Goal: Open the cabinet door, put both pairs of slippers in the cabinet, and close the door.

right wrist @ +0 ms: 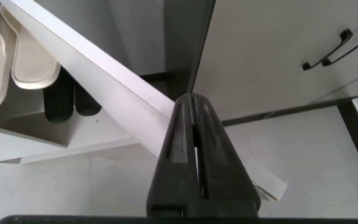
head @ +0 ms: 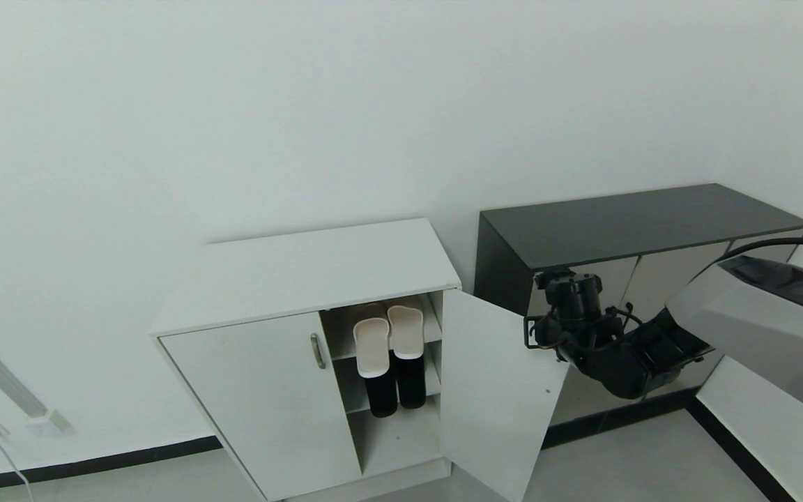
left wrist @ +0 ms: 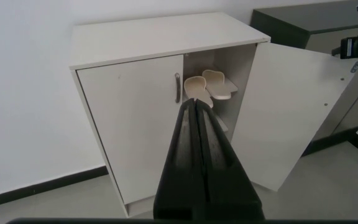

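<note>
White cabinet (head: 304, 272) against the wall; its left door (head: 262, 397) is shut, its right door (head: 499, 390) swung wide toward the robot; a dark cabinet (head: 638, 223) stands just beside it on the right.

Right hand (right wrist: 194, 102): fingers pressed together, nothing between them; it sits at the free edge of the right door, on the outer face; contact with the panel cannot be told.
Left hand (left wrist: 194, 109): fingers likewise pressed together and empty; held in front of the cabinet, well apart from it, pointing at the gap between the doors.

Cream slippers (head: 389, 338): side by side on the upper shelf, ends sticking out past the shelf front.
Dark slippers (head: 394, 394): directly below the cream pair, lying on the middle shelf, ends sticking out past its front edge.

Judgement: both pairs are inside, so loading looks done; the step in hand is closing the door.
Next move calls for the right hand to push the door's outer face near the free edge and swing it through its arc until flush; risk: the protruding cream slippers may foul the door.
</note>
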You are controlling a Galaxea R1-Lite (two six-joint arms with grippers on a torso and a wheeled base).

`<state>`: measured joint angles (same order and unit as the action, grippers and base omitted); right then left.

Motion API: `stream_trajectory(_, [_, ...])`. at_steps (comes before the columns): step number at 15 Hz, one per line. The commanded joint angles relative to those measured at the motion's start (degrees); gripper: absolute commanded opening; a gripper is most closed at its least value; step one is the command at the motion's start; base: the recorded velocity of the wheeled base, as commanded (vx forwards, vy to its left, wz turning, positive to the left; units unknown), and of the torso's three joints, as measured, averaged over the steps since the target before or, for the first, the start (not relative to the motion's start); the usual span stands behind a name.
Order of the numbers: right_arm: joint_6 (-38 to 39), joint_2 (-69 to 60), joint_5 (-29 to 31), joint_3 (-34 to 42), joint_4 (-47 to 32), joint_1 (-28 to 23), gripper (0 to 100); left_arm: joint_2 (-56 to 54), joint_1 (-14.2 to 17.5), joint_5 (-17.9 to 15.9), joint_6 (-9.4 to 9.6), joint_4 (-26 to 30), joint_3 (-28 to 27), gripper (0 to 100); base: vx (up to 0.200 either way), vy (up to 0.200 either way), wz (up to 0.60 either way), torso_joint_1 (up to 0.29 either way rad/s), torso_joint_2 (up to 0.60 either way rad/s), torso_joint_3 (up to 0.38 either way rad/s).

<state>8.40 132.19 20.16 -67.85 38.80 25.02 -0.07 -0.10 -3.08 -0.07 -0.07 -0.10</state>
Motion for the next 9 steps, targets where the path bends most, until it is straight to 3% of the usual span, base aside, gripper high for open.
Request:
stream_trajectory(1, [0.0,-0.9,0.0,1.1,-0.1,1.3,0,0.1,0.0,0.0,-0.01,0.0,0.0,0,0.000,0.000,0.00,0.000,0.00,0.000])
stream_trajectory(9, [1.4,-10.1,-0.1,11.1,0.3,13.6,0,0.1,0.0,0.0,-0.10,0.0,0.0,0,0.000,0.000,0.00,0.000,0.00,0.000])
